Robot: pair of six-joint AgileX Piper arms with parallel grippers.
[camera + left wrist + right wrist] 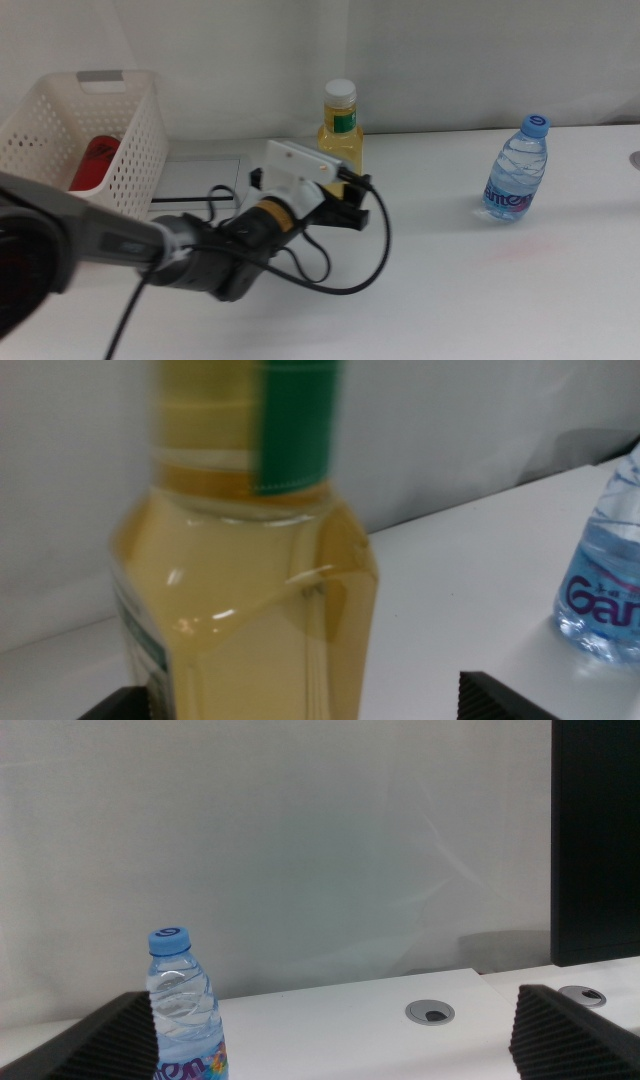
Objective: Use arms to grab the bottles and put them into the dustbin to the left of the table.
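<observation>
The bottle of yellow liquid [340,130] stands upright at the back of the table [480,290] and fills the left wrist view [250,600]. My left gripper [350,207] reaches it from the left and is open [310,700], one jaw on each side of the bottle's lower body. The blue-capped water bottle [517,170] stands upright at the right [605,600] [185,1010]. A red can [95,160] lies inside the white dustbin [140,150] at the left. My right gripper [340,1040] is open and empty, out of the middle view, facing the water bottle from a distance.
A grey inset panel [200,180] lies between the dustbin and the yellow bottle. The left arm's black cable [375,255] loops over the tabletop. A white wall stands close behind the table. A round cable grommet [430,1012] and a black screen [595,840] show in the right wrist view.
</observation>
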